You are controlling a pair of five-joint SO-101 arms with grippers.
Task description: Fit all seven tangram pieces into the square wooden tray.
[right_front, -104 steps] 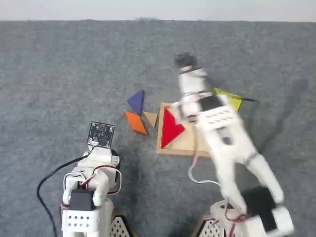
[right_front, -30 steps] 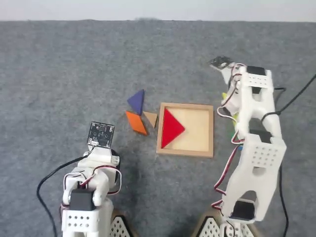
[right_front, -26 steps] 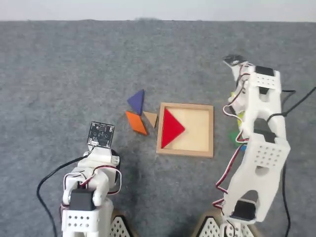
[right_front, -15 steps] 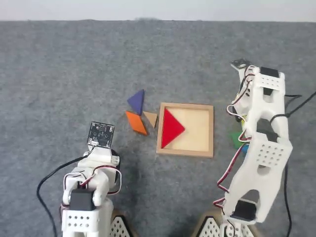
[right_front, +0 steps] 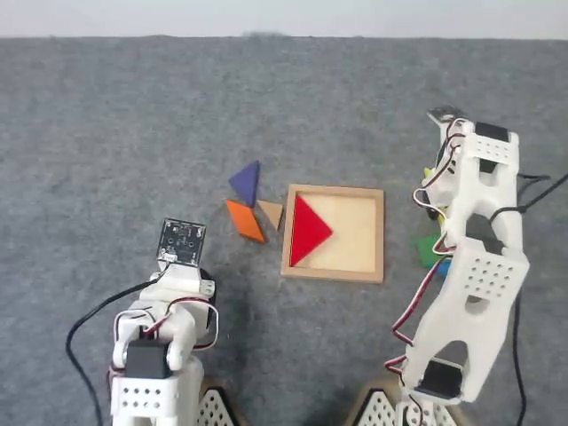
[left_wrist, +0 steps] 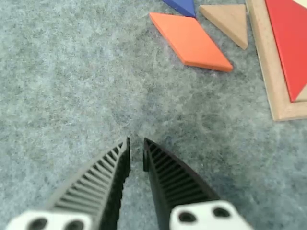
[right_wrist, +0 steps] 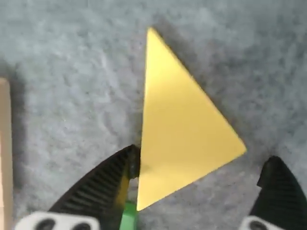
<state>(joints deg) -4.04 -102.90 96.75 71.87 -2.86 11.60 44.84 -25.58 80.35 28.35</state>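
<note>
The square wooden tray (right_front: 376,232) lies mid-table with a red triangle (right_front: 307,229) in its left half. Left of it lie a blue triangle (right_front: 246,182), an orange parallelogram (right_front: 243,220) and a small tan triangle (right_front: 270,213). My right gripper (right_wrist: 201,160) is open, straddling a large yellow triangle (right_wrist: 182,120) on the carpet right of the tray. A green piece (right_front: 428,248) peeks out beside the right arm (right_front: 470,257). My left gripper (left_wrist: 135,143) is shut and empty, low over the carpet short of the orange parallelogram (left_wrist: 191,42).
Grey carpet covers the table. The tray's rim (left_wrist: 268,72) and red triangle (left_wrist: 290,43) lie just past the orange piece and tan triangle (left_wrist: 229,19). A sliver of a blue piece (right_front: 441,264) shows under the right arm.
The right arm swung from above the tray to the table's right side and kept drifting right, uncovering the green piece. The left arm has not moved.
</note>
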